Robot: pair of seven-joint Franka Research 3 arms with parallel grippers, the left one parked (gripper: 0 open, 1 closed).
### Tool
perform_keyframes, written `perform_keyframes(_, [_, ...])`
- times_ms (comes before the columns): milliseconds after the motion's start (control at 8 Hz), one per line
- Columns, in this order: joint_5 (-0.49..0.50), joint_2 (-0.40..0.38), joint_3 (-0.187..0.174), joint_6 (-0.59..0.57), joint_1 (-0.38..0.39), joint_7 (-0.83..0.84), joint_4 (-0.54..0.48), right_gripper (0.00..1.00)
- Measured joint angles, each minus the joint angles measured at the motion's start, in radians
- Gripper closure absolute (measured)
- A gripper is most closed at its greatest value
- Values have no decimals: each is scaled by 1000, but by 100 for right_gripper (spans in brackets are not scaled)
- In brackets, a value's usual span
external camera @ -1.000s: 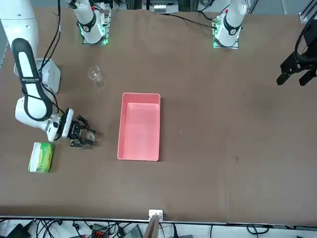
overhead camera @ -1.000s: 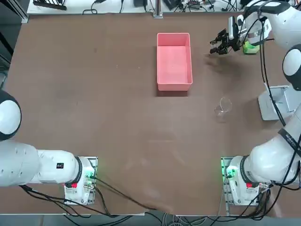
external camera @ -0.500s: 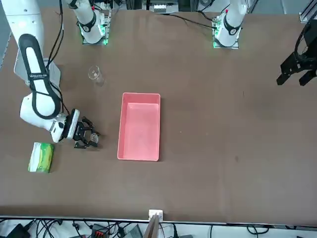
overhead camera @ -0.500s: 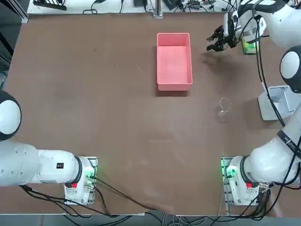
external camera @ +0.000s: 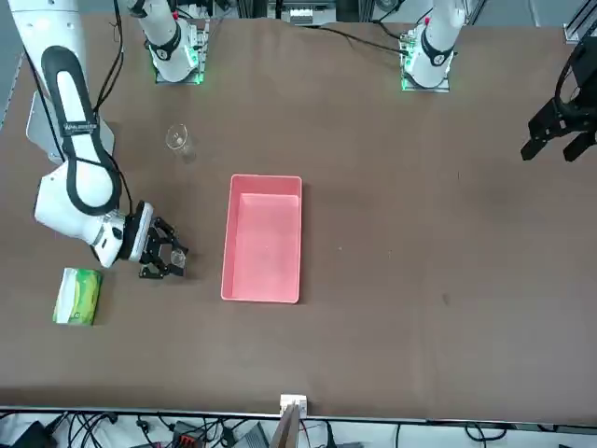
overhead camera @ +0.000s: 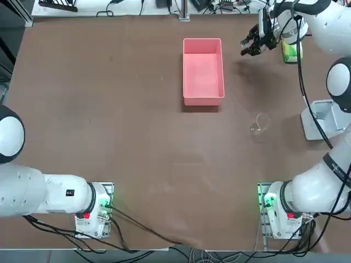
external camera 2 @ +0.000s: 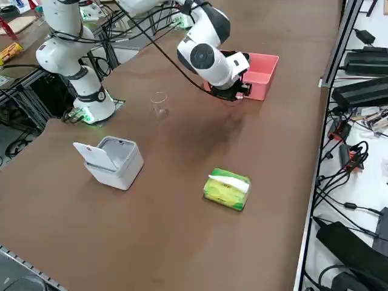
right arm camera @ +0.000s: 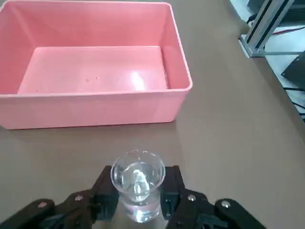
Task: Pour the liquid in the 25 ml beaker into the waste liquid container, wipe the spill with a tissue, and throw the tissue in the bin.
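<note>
My right gripper [right arm camera: 138, 202] is shut on the 25 ml beaker [right arm camera: 138, 183], a tiny clear glass held upright with clear liquid in it. The pair hovers above the table just beside the long wall of the pink waste liquid container [right arm camera: 95, 71], not over it. From overhead the gripper [overhead camera: 251, 45] is right of the pink container [overhead camera: 203, 71], near its far end. The front view shows the gripper [external camera: 168, 257] and the beaker [external camera: 175, 253] left of the container [external camera: 264, 243]. The bin [external camera 2: 115, 160] stands with its lid up. No loose tissue is in view.
A larger clear beaker [overhead camera: 260, 125] stands between the pink container and the bin [overhead camera: 323, 118]. The green tissue pack [overhead camera: 290, 50] with a white tuft lies at the far right, just behind the gripper. Cables and equipment run beyond the table's far edge.
The right gripper, still holding the small beaker, has moved a little farther from the arm's base and slightly closer to the pink container. Nothing else has moved.
</note>
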Motion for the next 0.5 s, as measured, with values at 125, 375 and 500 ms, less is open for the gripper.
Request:
perform_keyframes(125, [-26,-4,-1,0,7,28,0,53])
perform_keyframes(375, [-98,-8,-7,1,41,120,0,53])
perform_keyframes(500, [-140,-11,-9,2,60,178,0,53])
